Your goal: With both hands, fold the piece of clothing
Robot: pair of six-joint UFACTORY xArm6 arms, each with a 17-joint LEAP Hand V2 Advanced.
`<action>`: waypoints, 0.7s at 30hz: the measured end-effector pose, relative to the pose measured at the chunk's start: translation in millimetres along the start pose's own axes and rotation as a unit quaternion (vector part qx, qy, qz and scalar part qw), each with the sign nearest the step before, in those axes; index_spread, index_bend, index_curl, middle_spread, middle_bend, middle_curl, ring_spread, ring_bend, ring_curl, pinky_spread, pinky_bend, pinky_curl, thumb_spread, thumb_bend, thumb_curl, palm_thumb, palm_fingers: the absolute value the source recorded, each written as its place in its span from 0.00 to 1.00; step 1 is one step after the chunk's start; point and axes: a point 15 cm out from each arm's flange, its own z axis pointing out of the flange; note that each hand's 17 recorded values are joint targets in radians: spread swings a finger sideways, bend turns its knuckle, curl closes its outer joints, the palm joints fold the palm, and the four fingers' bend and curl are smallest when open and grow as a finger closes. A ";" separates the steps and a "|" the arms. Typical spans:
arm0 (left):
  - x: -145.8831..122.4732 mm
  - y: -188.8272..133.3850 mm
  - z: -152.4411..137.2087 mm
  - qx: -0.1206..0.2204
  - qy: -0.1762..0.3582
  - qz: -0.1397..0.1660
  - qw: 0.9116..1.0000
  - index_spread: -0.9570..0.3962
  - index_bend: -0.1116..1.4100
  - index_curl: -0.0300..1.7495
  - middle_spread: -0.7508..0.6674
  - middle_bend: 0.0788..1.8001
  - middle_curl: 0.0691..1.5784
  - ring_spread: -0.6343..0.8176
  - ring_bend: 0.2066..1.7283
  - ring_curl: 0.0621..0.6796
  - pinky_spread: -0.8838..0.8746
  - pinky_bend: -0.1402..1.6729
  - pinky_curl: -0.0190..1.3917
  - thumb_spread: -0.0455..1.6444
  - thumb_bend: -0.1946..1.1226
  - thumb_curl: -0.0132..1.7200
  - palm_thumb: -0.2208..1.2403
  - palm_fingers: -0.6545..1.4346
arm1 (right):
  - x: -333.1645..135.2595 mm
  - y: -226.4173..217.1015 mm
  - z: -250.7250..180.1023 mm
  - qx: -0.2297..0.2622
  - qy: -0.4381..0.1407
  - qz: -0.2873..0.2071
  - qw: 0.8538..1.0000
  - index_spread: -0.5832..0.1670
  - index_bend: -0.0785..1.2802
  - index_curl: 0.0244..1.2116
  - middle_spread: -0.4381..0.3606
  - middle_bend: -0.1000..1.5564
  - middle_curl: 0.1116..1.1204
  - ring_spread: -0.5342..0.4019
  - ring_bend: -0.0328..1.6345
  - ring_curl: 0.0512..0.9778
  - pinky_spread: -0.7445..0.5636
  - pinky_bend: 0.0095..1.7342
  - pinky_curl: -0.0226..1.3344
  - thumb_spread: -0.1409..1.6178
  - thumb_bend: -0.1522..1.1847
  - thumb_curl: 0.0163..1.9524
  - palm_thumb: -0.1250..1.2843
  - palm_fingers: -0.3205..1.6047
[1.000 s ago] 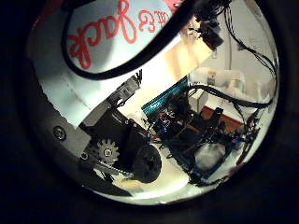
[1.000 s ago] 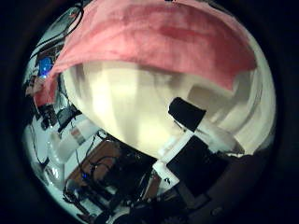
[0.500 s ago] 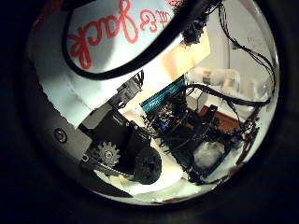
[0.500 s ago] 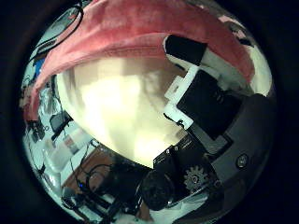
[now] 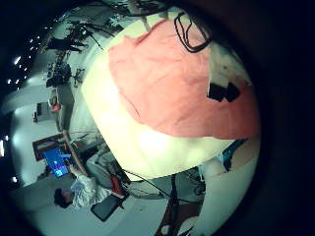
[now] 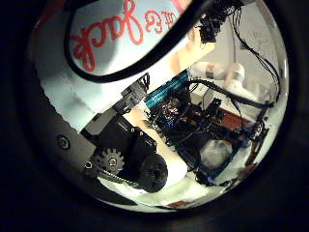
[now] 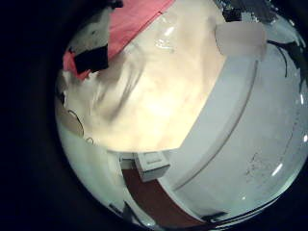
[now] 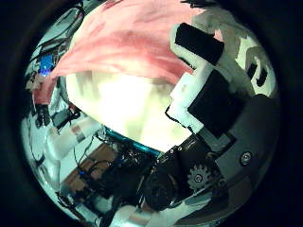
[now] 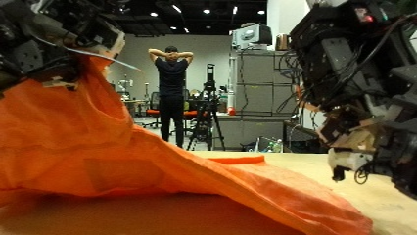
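An orange cloth (image 9: pixel 144 157) lies across the pale table (image 9: pixel 378 176), and one side of it is drawn up in a slope to my left hand (image 9: pixel 46 39). That hand is raised high, with its fingers curled at the cloth's top edge. The left little finger side palm view shows the cloth (image 5: pixel 172 84) across its middle, with the room around it. My right hand (image 9: pixel 365 108) hangs above the bare table beside the cloth's low end, fingers relaxed and holding nothing. Its fingers (image 8: pixel 204 90) show in front of the cloth (image 8: pixel 123 43).
A white surface with red script (image 6: pixel 106 39) fills much of the left thumb side palm view. Racks and electronics (image 6: pixel 208 126) stand beyond the table. The table's edge (image 7: pixel 226 91) runs close to my right hand.
The fingers of my right hand have come further into its thumb side view, in front of the cloth. The left thumb side view has shifted slightly, so that hand has moved a little.
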 end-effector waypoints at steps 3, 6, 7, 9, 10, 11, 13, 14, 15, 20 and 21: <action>-0.6 0.9 -0.4 -0.002 -0.002 0.002 1.000 0.22 0.36 0.50 0.21 0.63 0.30 0.06 0.51 0.61 0.09 0.59 0.35 0.80 0.58 0.96 0.60 0.88 | 1.0 11.0 4.5 0.000 -0.002 0.001 1.000 0.38 0.75 0.62 0.39 0.77 0.64 0.31 0.77 0.67 0.33 0.69 0.57 0.84 0.15 0.19 0.82 0.75; -3.4 1.4 -0.3 -0.002 -0.006 0.000 1.000 0.22 0.35 0.50 0.21 0.63 0.30 0.06 0.51 0.61 0.09 0.59 0.35 0.80 0.58 0.96 0.60 0.88 | 2.4 16.5 13.7 -0.007 -0.004 0.003 1.000 0.38 0.70 0.62 0.39 0.75 0.62 0.31 0.77 0.66 0.32 0.69 0.57 0.84 0.09 0.17 0.73 0.72; -3.4 0.8 -0.2 -0.002 -0.006 0.000 1.000 0.22 0.35 0.50 0.21 0.63 0.30 0.06 0.51 0.61 0.08 0.59 0.35 0.79 0.58 0.96 0.60 0.88 | 2.5 17.3 15.3 -0.009 -0.005 0.003 1.000 0.37 0.65 0.62 0.38 0.72 0.61 0.31 0.77 0.66 0.30 0.69 0.56 0.83 0.06 0.16 0.65 0.66; -3.2 -0.4 0.0 -0.002 -0.007 0.000 1.000 0.22 0.35 0.51 0.21 0.63 0.30 0.06 0.51 0.61 0.08 0.59 0.35 0.79 0.58 0.96 0.60 0.88 | 2.3 20.4 23.2 -0.019 -0.006 0.004 1.000 0.35 0.55 0.61 0.37 0.67 0.59 0.29 0.78 0.67 0.26 0.70 0.57 0.80 0.05 0.14 0.54 0.55; -3.5 0.0 1.2 -0.004 -0.005 0.000 1.000 0.22 0.35 0.51 0.21 0.63 0.30 0.06 0.51 0.61 0.08 0.59 0.35 0.79 0.58 0.96 0.60 0.88 | 1.7 21.4 29.0 -0.024 -0.006 0.003 1.000 0.34 0.49 0.59 0.36 0.63 0.57 0.28 0.78 0.65 0.23 0.70 0.56 0.78 0.06 0.13 0.50 0.48; -4.1 0.2 1.9 -0.004 -0.005 -0.001 1.000 0.22 0.35 0.51 0.21 0.63 0.30 0.06 0.51 0.61 0.08 0.59 0.35 0.79 0.58 0.97 0.60 0.88 | 0.6 23.6 34.4 -0.030 -0.006 0.002 1.000 0.33 0.45 0.58 0.36 0.58 0.55 0.27 0.76 0.64 0.21 0.70 0.55 0.76 0.06 0.12 0.47 0.42; -4.3 -0.2 3.2 -0.005 -0.005 -0.001 1.000 0.22 0.35 0.51 0.21 0.63 0.30 0.06 0.51 0.61 0.08 0.58 0.35 0.79 0.58 0.97 0.60 0.88 | -2.3 26.0 48.5 -0.043 -0.007 -0.005 0.999 0.32 0.40 0.55 0.36 0.52 0.52 0.28 0.73 0.61 0.19 0.69 0.53 0.73 0.07 0.12 0.43 0.33; -4.3 -0.9 3.5 -0.005 -0.005 -0.002 1.000 0.22 0.35 0.51 0.21 0.63 0.30 0.06 0.51 0.61 0.08 0.58 0.35 0.79 0.58 0.97 0.60 0.88 | -3.4 24.5 53.2 -0.044 -0.007 -0.010 0.999 0.31 0.40 0.54 0.37 0.51 0.51 0.29 0.70 0.60 0.19 0.68 0.52 0.72 0.08 0.12 0.41 0.32; -4.2 -0.9 3.7 -0.005 -0.004 -0.002 1.000 0.22 0.35 0.51 0.21 0.63 0.30 0.06 0.51 0.61 0.08 0.58 0.35 0.79 0.58 0.97 0.60 0.88 | -4.1 22.2 55.8 -0.042 -0.007 -0.013 0.999 0.32 0.40 0.52 0.38 0.50 0.50 0.31 0.66 0.57 0.21 0.64 0.50 0.71 0.08 0.12 0.41 0.26; -4.7 -0.3 6.4 -0.008 -0.003 -0.003 1.000 0.22 0.34 0.51 0.21 0.63 0.30 0.06 0.51 0.61 0.08 0.58 0.35 0.78 0.59 0.98 0.60 0.88 | -9.8 4.4 76.2 -0.023 -0.008 -0.035 0.999 0.37 0.39 0.46 0.44 0.48 0.44 0.45 0.53 0.45 0.42 0.44 0.41 0.66 0.09 0.12 0.37 0.16; -5.0 0.2 6.5 -0.008 -0.003 -0.004 1.000 0.22 0.34 0.51 0.21 0.63 0.30 0.06 0.51 0.61 0.08 0.58 0.35 0.78 0.59 0.98 0.60 0.88 | -10.5 1.2 78.6 -0.018 -0.008 -0.035 0.999 0.38 0.37 0.45 0.45 0.47 0.43 0.47 0.51 0.44 0.45 0.43 0.40 0.66 0.09 0.13 0.37 0.16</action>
